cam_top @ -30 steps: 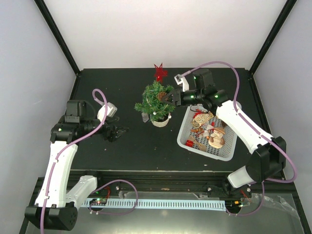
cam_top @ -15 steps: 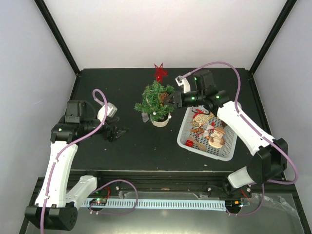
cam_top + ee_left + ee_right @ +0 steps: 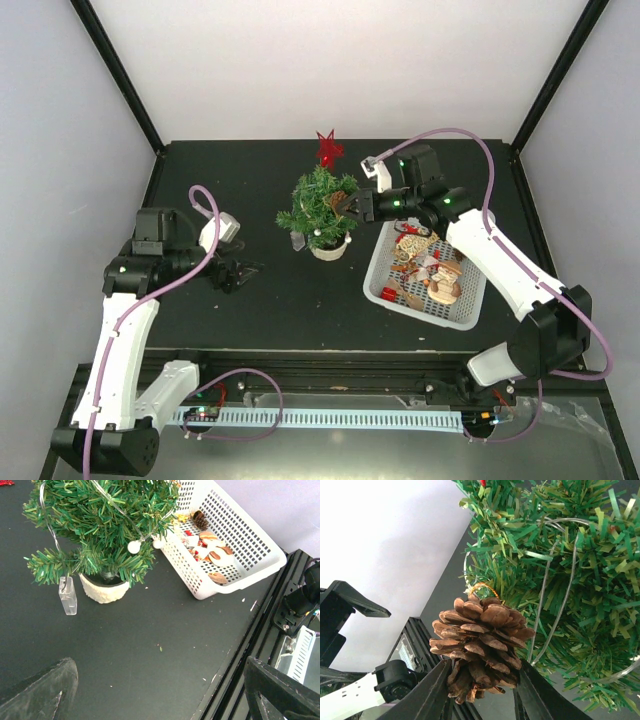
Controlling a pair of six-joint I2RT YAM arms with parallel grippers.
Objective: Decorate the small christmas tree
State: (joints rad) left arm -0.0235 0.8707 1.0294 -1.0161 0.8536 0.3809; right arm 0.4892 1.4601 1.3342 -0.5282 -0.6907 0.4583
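The small christmas tree (image 3: 320,205) stands in a cream pot (image 3: 329,247) at the table's back middle, with a red star (image 3: 327,149) on top and white baubles. It also shows in the left wrist view (image 3: 100,525). My right gripper (image 3: 345,203) holds a brown pine cone (image 3: 477,645) with a gold loop, pressed against the tree's right branches (image 3: 570,580). My left gripper (image 3: 240,270) is open and empty, well above the table left of the tree; its fingertips (image 3: 40,692) frame bare tabletop.
A white basket (image 3: 470,310) right of the tree holds several ornaments (image 3: 430,270); it also shows in the left wrist view (image 3: 250,545). A clear tag (image 3: 67,596) hangs from a lower left branch. The black frame rail (image 3: 330,370) runs along the near edge.
My right gripper has barely moved, still holding the pine cone at the tree's right side. The left arm has not moved.
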